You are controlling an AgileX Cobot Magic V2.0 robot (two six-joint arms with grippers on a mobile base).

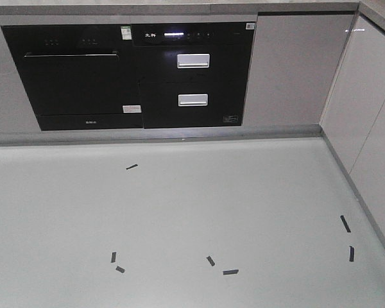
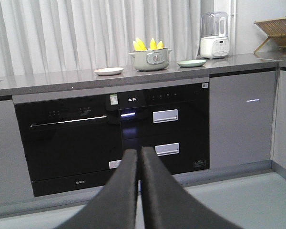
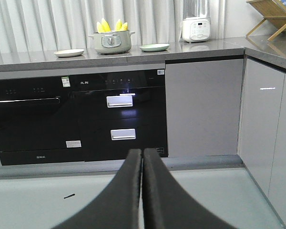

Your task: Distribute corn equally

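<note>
Upright, the corn (image 2: 148, 45) fills a pot (image 2: 150, 59) (labels unreadable); both arms' fingers (image 2: 139, 164) (image 3: 142, 164) pressed together, empty.

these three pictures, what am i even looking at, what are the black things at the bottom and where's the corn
This is a two-armed robot on a wheeled base, standing in a kitchen. One camera faces forward and down: it shows the grey floor with short black tape marks and the black built-in appliances under the counter. The other two cameras sit on the robot's wrists and look along each arm.

The black wedge shapes at the bottom are the grippers seen from behind: the left gripper and the right gripper. Each has its two fingers pressed together, holding nothing.

On the countertop stands a grey-green pot with yellow corn sticking up out of it. A white plate lies to one side of it and a pale green plate to the other, both apparently empty. Farther along are a white kitchen appliance and a wooden rack.
</note>
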